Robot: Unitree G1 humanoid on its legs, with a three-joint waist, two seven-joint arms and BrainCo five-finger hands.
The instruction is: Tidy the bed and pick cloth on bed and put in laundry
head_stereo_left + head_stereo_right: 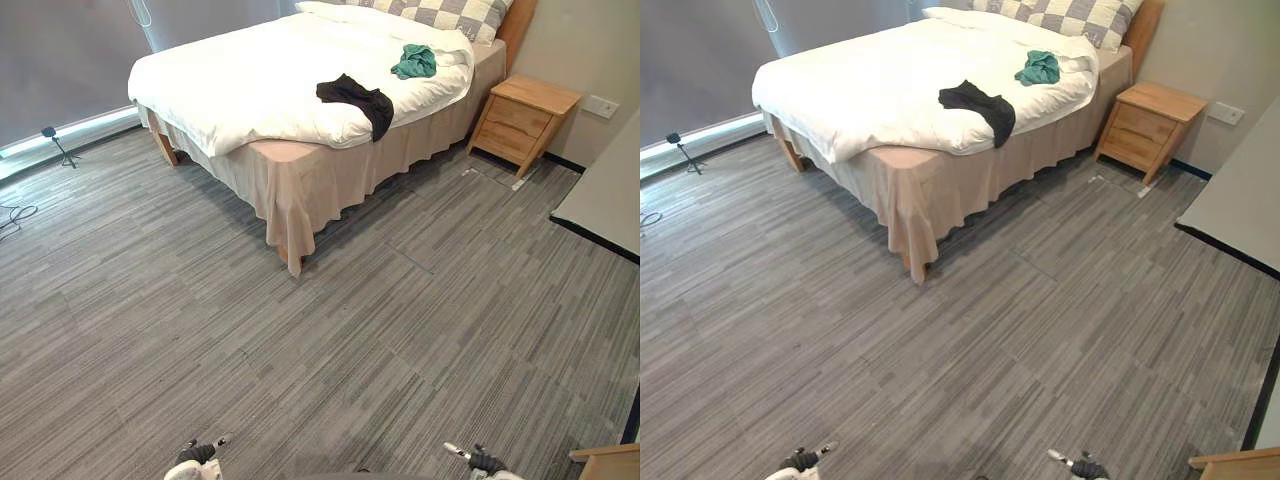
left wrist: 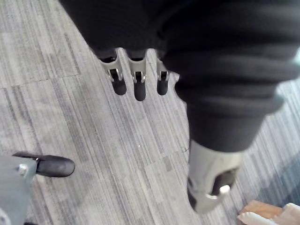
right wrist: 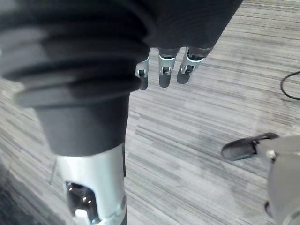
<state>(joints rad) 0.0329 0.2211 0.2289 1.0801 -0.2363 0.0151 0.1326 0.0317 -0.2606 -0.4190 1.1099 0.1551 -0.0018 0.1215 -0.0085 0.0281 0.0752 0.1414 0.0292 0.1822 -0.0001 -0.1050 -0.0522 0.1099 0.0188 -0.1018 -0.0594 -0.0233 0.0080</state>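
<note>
At the bottom edge of the head view, the left hand [image 1: 197, 454] and right hand [image 1: 487, 461] hang over the grey floor [image 1: 300, 350]. Each hand's fingers are loosely straight, apart from the thumb, and hold nothing. Further up stands the bed [image 1: 300, 190]. A black cloth [image 1: 357, 97] lies on the near edge of its white duvet [image 1: 240, 80], and a green cloth [image 1: 414, 62] lies higher, below the checked pillow [image 1: 450, 12]. A wooden nightstand [image 1: 523, 117] stands at the upper right.

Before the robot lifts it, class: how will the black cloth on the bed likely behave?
Probably floppy: the black cloth lies crumpled with one end drooping over the duvet edge. Likely light: it barely dents the duvet. Pushed, it should bunch, not roll.
</note>
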